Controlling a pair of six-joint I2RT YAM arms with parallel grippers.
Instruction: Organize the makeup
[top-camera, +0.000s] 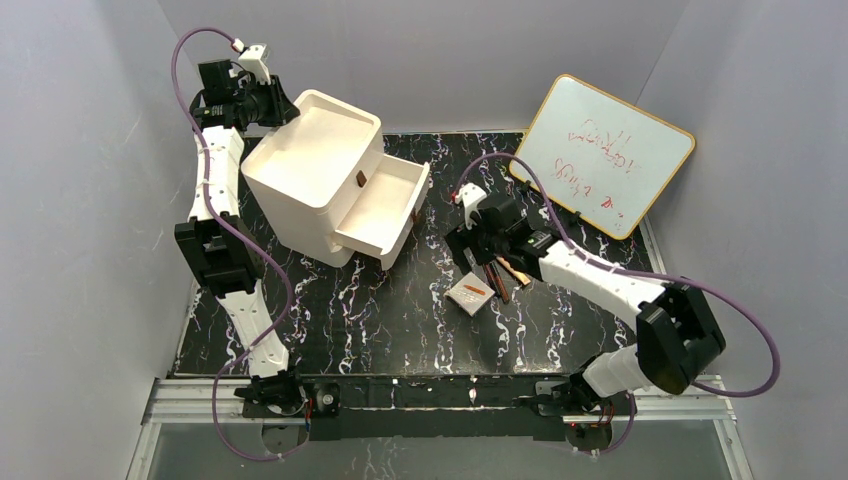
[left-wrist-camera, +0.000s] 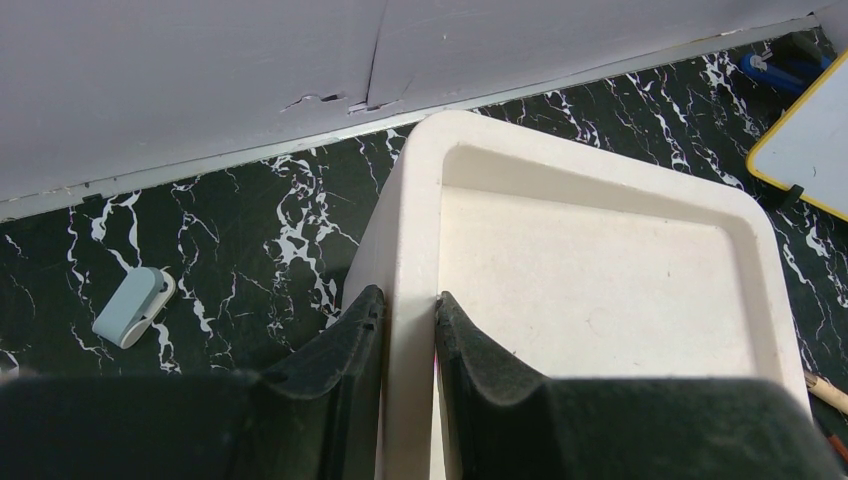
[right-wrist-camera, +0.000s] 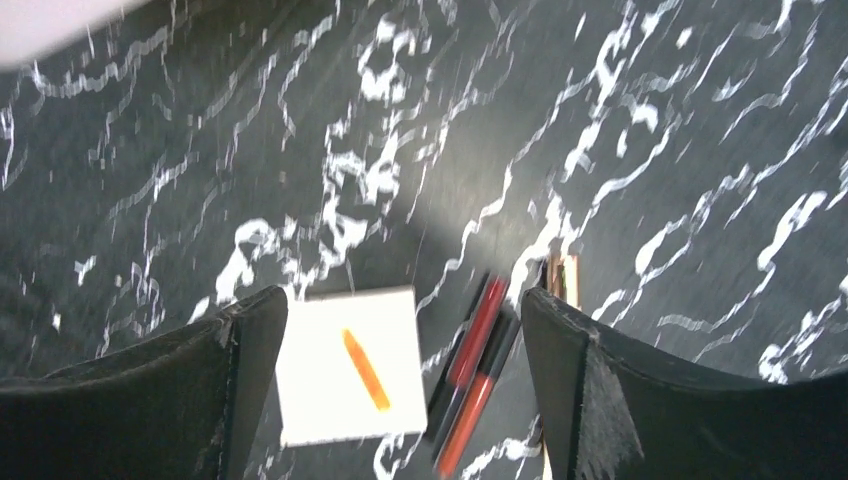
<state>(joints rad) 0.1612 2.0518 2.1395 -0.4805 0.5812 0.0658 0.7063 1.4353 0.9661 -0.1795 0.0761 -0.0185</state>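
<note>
A small white square pad with an orange mark (top-camera: 470, 293) lies on the black marbled table, with thin red and brown sticks (top-camera: 497, 278) just to its right. My right gripper (top-camera: 482, 258) hovers over them, open and empty. In the right wrist view the pad (right-wrist-camera: 350, 365) and the red sticks (right-wrist-camera: 475, 370) lie between the spread fingers of my right gripper (right-wrist-camera: 400, 300), and a tan stick (right-wrist-camera: 562, 275) lies by the right finger. My left gripper (left-wrist-camera: 408, 305) is shut on the rim of the cream drawer box (left-wrist-camera: 600, 260), at its back left corner (top-camera: 275, 105). The round discs are out of view.
The drawer box (top-camera: 310, 170) stands at the back left with one drawer (top-camera: 385, 205) pulled open towards the right. A yellow-framed whiteboard (top-camera: 605, 155) leans at the back right. A light blue clip (left-wrist-camera: 130, 305) lies to the left of the box near the back wall.
</note>
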